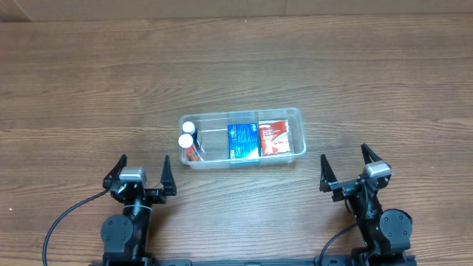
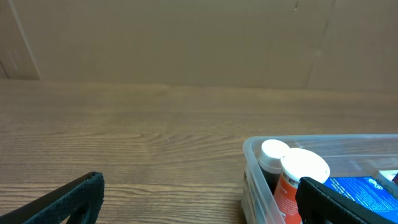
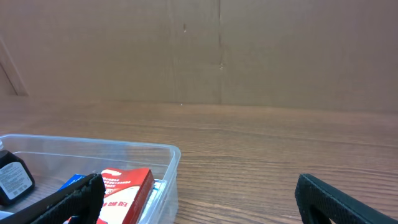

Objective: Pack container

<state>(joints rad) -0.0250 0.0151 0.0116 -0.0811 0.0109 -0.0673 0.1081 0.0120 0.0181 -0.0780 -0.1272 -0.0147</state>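
Observation:
The clear plastic container (image 1: pixel 295 112) sits in the middle of the wooden table. Inside it are two white-capped bottles (image 1: pixel 187 139) at the left end, a blue box (image 1: pixel 242 141) in the middle and a red box (image 1: pixel 273 137) at the right end. My left gripper (image 1: pixel 140 174) is open and empty, near the table's front edge, below and left of the container. My right gripper (image 1: pixel 349 168) is open and empty, below and right of it. The left wrist view shows the container's corner (image 2: pixel 249 149) with the bottles (image 2: pixel 303 168). The right wrist view shows the container's rim (image 3: pixel 175 152) and the red box (image 3: pixel 127 186).
A brown cardboard wall (image 2: pixel 186 37) stands behind the far edge of the table. Black cables (image 1: pixel 66 214) run from both arm bases at the front edge.

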